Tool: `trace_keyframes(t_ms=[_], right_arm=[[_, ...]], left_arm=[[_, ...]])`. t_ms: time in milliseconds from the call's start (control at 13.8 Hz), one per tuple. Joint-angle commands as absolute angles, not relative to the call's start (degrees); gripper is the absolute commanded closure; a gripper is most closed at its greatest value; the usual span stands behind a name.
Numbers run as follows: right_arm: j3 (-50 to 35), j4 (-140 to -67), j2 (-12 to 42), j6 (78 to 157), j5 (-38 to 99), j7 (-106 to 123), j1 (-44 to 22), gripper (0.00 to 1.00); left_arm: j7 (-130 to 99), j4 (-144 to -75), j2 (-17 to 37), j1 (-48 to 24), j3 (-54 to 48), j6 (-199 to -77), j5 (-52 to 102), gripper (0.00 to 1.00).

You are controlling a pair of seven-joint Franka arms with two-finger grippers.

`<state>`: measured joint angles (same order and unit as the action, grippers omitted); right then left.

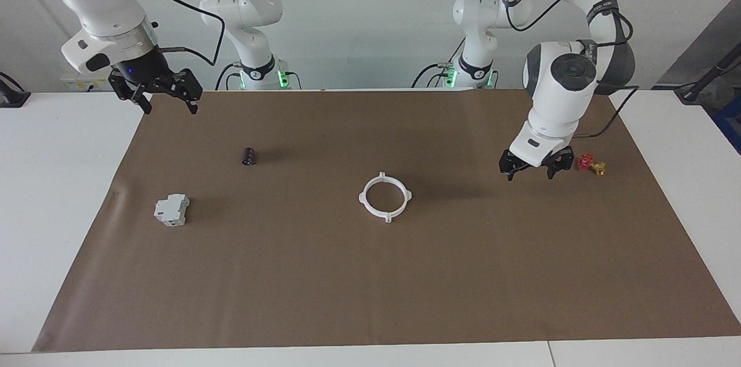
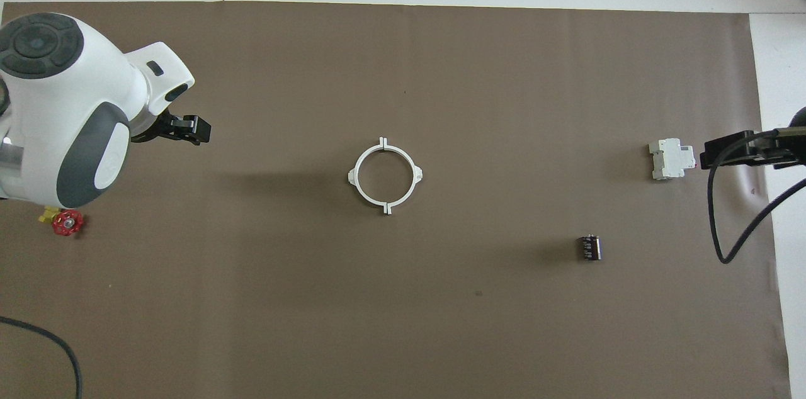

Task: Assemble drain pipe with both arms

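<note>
The drain pipe (image 1: 386, 217) lies in the middle of the brown mat as one closed white ring with four tabs. It also shows in the overhead view (image 2: 383, 145). My left gripper (image 1: 529, 169) is open and empty, low over the mat toward the left arm's end, apart from the ring. In the overhead view it (image 2: 189, 128) pokes out from under the arm's wrist. My right gripper (image 1: 168, 98) is open and empty, raised over the mat's edge at the right arm's end. In the overhead view it (image 2: 724, 152) appears beside the white block.
A white boxy block (image 1: 172, 209) (image 2: 670, 158) and a small black cylinder (image 1: 249, 156) (image 2: 589, 247) lie toward the right arm's end. A red and yellow valve (image 1: 589, 164) (image 2: 66, 222) lies beside the left gripper. The brown mat (image 1: 370, 297) covers the white table.
</note>
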<state>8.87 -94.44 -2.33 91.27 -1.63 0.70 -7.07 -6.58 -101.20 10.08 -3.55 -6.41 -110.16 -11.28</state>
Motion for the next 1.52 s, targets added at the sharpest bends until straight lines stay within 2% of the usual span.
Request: trace_keyframes(t_ms=[0, 218, 508, 1016, 1161, 1451], right_arm=[[8.44, -94.22, -2.64, 90.53, -2.46, 0.88, -6.42, 0.0], [8.44, -94.22, -2.64, 90.53, -2.46, 0.88, -6.42, 0.0], [8.44, -94.22, -2.64, 90.53, -2.46, 0.88, -6.42, 0.0], [8.44, -94.22, -2.64, 90.53, -2.46, 0.88, -6.42, 0.0], [8.44, -94.22, -2.64, 90.53, -2.46, 0.88, -6.42, 0.0], [8.44, -94.22, -2.64, 90.53, -2.46, 0.88, -6.42, 0.0]], left_arm=[[-0.13, -100.63, 7.83, -2.99, -3.35, -108.02, -10.3, 0.0], [10.34, -101.07, 5.02, -2.99, 3.58, -107.41, -2.04, 0.0], [16.69, -101.07, 3.6, -3.08, 7.38, -104.77, -1.49, 0.0], [15.39, -99.32, 0.26, -3.78, 6.95, -100.99, 0.34, 0.0], [7.96, -99.05, -0.61, -5.44, 5.46, -99.24, 0.35, 0.0], [5.27, -99.23, -4.74, -6.16, 5.36, -94.85, 0.09, 0.0]])
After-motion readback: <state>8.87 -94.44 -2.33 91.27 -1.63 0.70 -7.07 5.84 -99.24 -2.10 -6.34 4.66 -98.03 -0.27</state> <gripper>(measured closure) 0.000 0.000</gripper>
